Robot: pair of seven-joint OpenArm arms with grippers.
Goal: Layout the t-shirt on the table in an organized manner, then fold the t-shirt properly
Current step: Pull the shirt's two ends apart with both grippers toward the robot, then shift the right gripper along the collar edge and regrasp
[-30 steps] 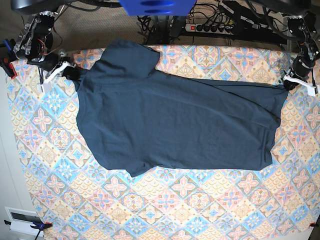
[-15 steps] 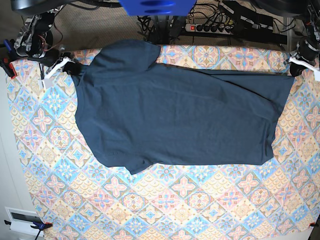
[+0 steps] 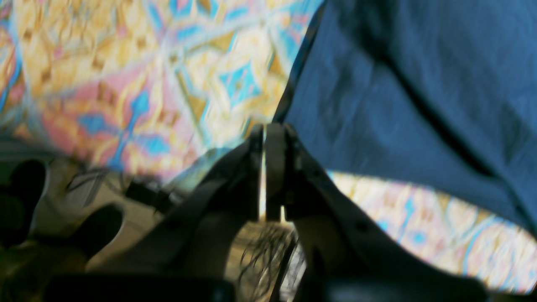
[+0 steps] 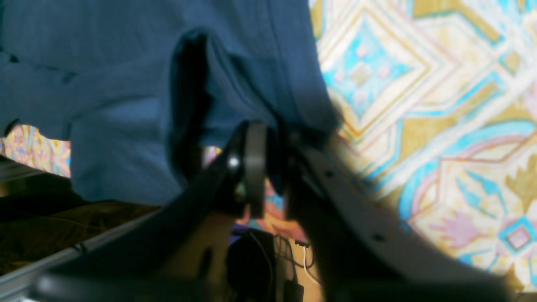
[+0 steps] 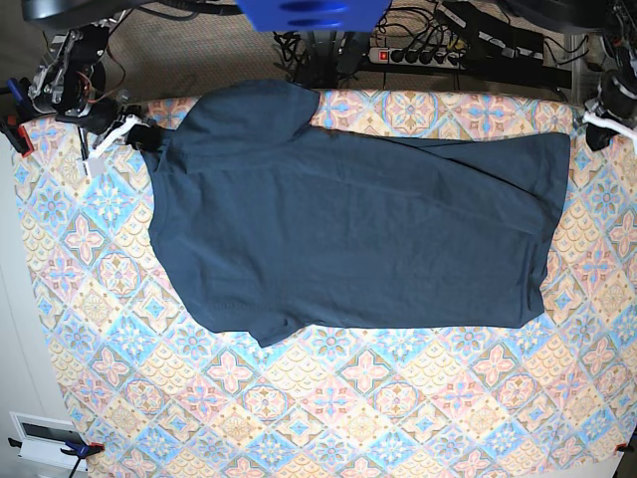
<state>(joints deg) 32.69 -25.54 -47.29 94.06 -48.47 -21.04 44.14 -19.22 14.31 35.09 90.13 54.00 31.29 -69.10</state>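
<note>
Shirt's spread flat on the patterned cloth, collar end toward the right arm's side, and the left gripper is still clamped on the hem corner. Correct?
Not quite. The left gripper is shut but empty: in the left wrist view the t-shirt lies beside its closed fingers, not between them, and the base view shows it clear of the hem corner. The rest stands: the shirt is flat on the table.

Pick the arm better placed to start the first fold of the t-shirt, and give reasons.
Probably right. The right gripper sits at the t-shirt shoulder edge, fabric between its fingers; the left gripper is shut, clear of the hem corner.
</note>
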